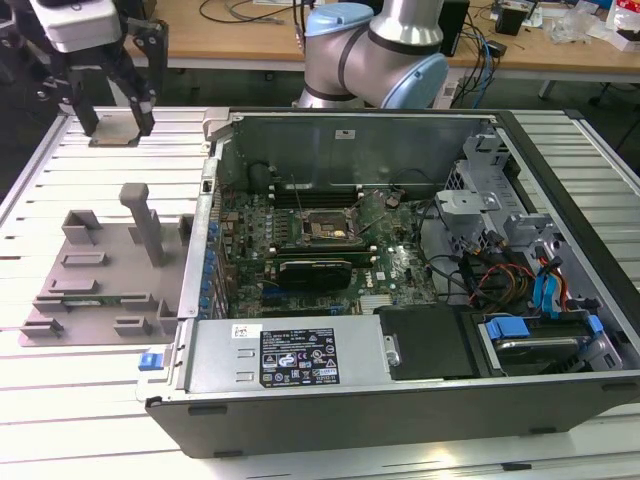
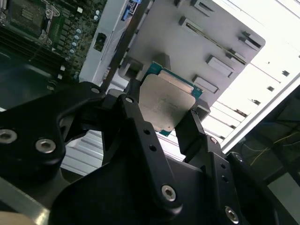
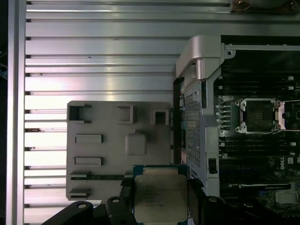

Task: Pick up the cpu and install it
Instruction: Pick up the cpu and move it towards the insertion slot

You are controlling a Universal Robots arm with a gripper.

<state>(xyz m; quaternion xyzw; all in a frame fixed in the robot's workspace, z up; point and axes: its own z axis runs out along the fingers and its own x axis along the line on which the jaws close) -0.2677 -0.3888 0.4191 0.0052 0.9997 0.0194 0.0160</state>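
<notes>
The cpu (image 2: pixel 167 104) (image 3: pixel 159 199), a flat square chip with a pale silvery top and a green edge, sits between the black fingers (image 2: pixel 137 123) of my gripper (image 2: pixel 164 115) (image 3: pixel 160 201), which is shut on it. In the exterior view the gripper (image 1: pixel 118 122) hangs with the cpu (image 1: pixel 117 130) over the slatted table at that view's far left, above and behind the grey plastic tray (image 1: pixel 95 265). The dark socket frame (image 1: pixel 325 228) (image 3: pixel 258 115) lies uncovered on the motherboard inside the computer case (image 1: pixel 350 135), well off to the exterior view's right of the gripper.
The grey tray (image 3: pixel 117 150) carries upright posts (image 1: pixel 143 215) and low ridges. The case's raised side wall (image 1: pixel 212 190) stands between tray and motherboard. Cables (image 1: pixel 490 275) and drive bays fill the case's right part. The arm's base (image 1: pixel 375 50) rises behind the case.
</notes>
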